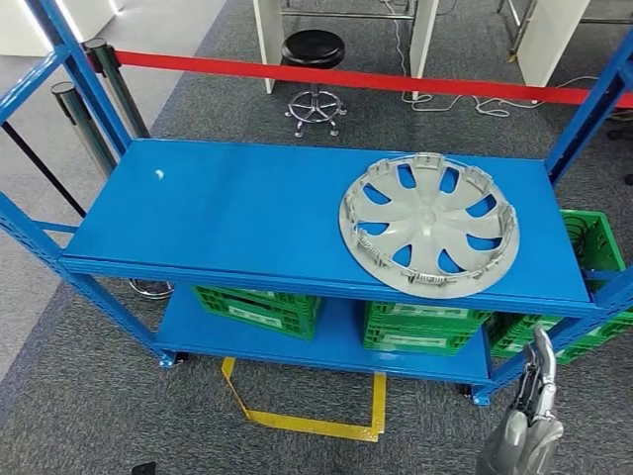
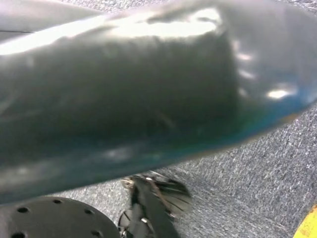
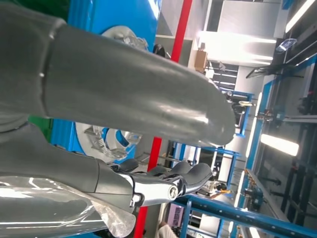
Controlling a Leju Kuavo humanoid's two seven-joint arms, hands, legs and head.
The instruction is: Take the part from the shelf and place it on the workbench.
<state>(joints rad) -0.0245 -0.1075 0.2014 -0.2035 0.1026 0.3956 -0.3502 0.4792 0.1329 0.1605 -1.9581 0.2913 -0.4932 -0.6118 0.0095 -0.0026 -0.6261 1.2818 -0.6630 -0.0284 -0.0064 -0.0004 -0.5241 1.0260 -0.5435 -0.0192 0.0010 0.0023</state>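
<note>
Your right hand sits at about 5 o'clock in the head view, below the shelf's front lip, fingers pointing up and lying loosely apart with nothing in them; the right wrist view confirms it, showing the thick thumb and darker fingers separated, nothing between them. The left wrist view is mostly blurred grey cover over carpet, so you cannot tell how the left hand is set. The part, a silver wheel cover, lies flat on the top deck of the blue shelf at roughly 2 o'clock, up and a little left of the hand, its near rim close to the front edge. The right wrist view catches its ribbed rim beyond the fingers. Left of the cover the deck is bare blue. Green crates occupy the lower deck; a red barrier tape runs behind, and a blue upright stands near the cover's far-right side.
</note>
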